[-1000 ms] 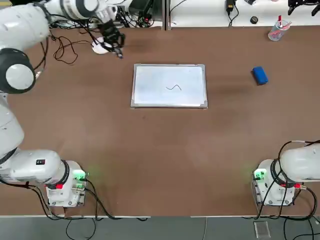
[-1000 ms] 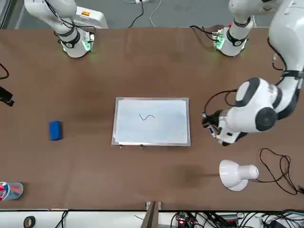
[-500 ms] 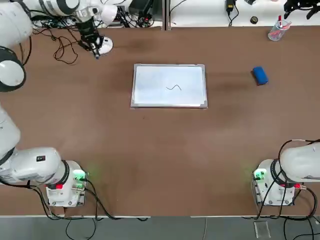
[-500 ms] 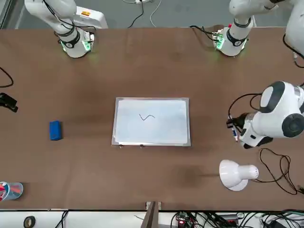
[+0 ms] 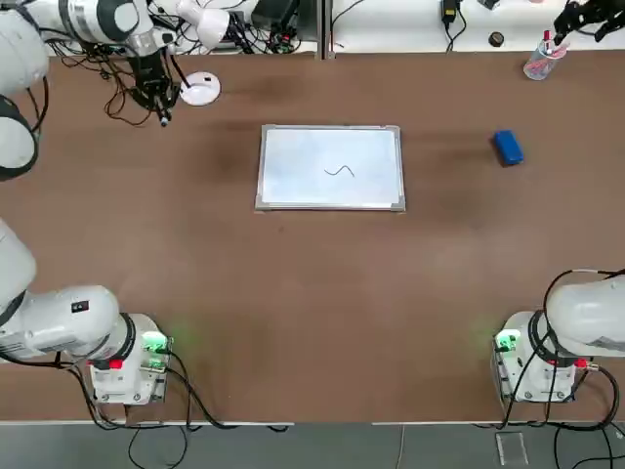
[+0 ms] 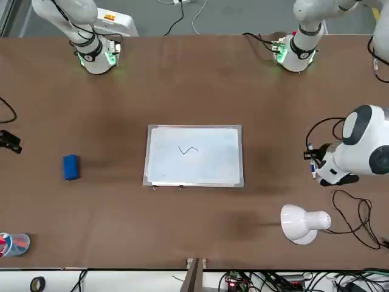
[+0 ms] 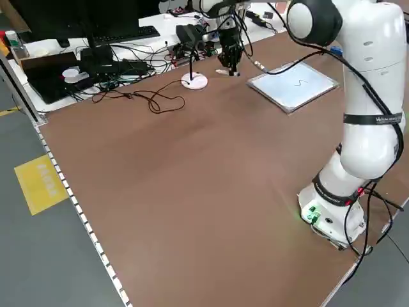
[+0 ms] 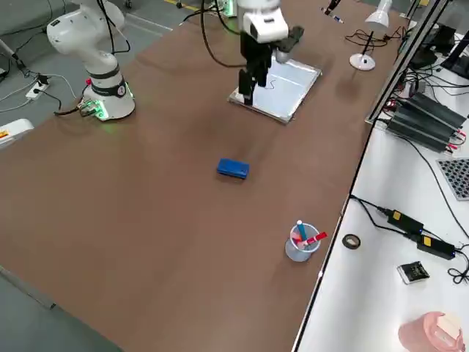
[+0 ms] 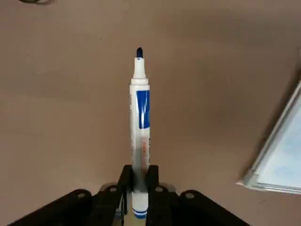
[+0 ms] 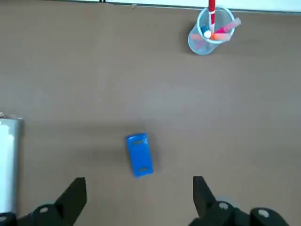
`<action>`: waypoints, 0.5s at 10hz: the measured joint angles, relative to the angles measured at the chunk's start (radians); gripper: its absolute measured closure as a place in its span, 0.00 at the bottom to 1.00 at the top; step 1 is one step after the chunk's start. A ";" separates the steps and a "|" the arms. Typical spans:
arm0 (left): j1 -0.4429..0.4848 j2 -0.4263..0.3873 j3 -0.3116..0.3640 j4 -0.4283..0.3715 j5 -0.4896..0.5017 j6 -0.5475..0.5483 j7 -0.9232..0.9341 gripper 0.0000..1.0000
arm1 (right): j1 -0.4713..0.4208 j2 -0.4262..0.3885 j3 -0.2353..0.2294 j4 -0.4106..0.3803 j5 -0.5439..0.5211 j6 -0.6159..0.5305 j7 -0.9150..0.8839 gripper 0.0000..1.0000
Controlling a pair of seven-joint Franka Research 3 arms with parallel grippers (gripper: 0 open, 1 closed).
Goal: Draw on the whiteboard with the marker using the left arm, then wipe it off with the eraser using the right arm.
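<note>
Top view: saw the whiteboard point(image 5: 331, 181) flat on the table point(image 5: 322, 293), marked with a short wavy line point(image 5: 339, 171), and the eraser point(image 5: 509, 148) well apart to its right. Found the left gripper point(image 5: 161, 112) beside the lamp point(image 5: 200, 89), and the right gripper point(image 5: 576, 21) near the cup of pens point(image 5: 545, 61), at the far right. Could not make out the marker from overhead.

Front view: caught part of the marker point(image 6: 313, 167) at the left gripper; saw the right gripper only in part, cut off by the picture's edge.

Left side view: saw the marker's pale end beside the left gripper, but only a scrap of the eraser behind the arm.

Right side view: saw the eraser and cup in full, with the whiteboard partly hidden behind the right gripper.

Left wrist view: saw most clearly the left gripper shut on the marker, with its dark tip bare and its shaft partly covered by the fingers. Got just a corner of the whiteboard.

Right wrist view: found the right gripper open and empty, with the eraser on the table beyond. Saw merely a strip of whiteboard.
</note>
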 joint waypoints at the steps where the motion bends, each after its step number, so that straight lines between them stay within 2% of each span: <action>1: 0.000 -0.029 0.020 -0.064 0.000 0.060 0.036 0.82 | -0.024 0.034 0.013 -0.012 -0.002 0.054 -0.031 0.00; 5: 0.000 -0.119 0.058 -0.338 0.000 0.328 0.098 0.82 | -0.075 0.162 0.038 -0.125 -0.018 0.370 -0.108 0.00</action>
